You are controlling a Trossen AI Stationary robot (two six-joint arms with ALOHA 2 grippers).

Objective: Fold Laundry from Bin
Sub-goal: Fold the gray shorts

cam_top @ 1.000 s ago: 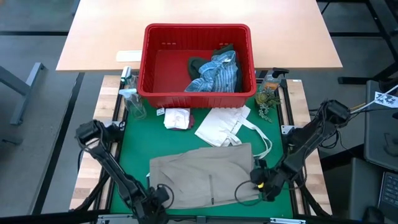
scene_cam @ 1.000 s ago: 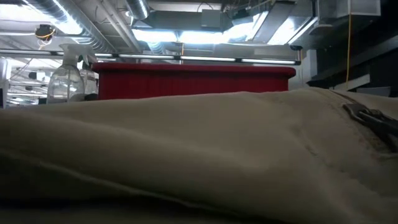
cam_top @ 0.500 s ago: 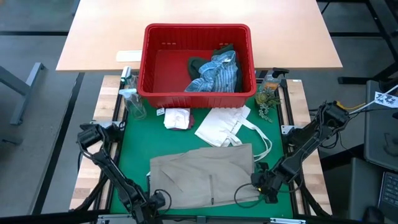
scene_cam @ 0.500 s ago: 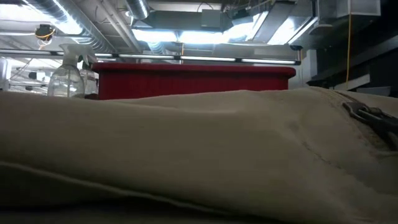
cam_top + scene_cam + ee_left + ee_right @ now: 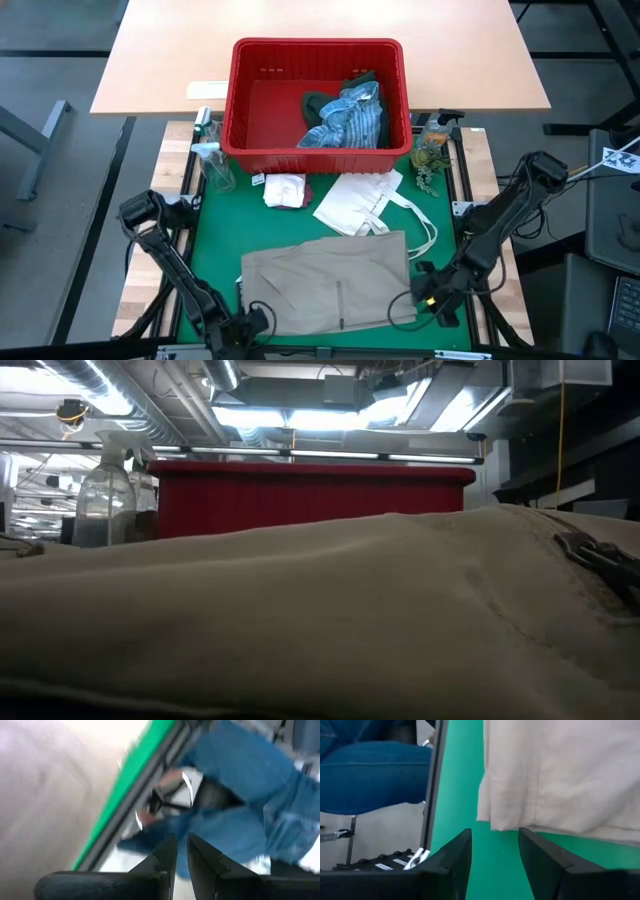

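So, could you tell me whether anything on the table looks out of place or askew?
Mostly tidy. The tan garment lies flat on the mat but slightly crooked, its front edge slanting. Behind it, a white tote sits at an angle, one loop handle trailing toward the right. A small cloth lies folded outside the bin. Nothing looks spilled or damaged.

The bin (image 5: 318, 95) stands at the far middle of the desk (image 5: 205, 250), with the striped shirt (image 5: 352, 118) heaped in its right half. The tan garment (image 5: 325, 280) lies flat at the near middle. Between them sit the small white cloth (image 5: 285, 188), left, and the tote bag (image 5: 362, 202), right. A spray bottle (image 5: 213, 160) stands left of the bin. The left end effector (image 5: 243, 328) is by the garment's near-left corner, the right end effector (image 5: 432, 290) just beside its right edge.
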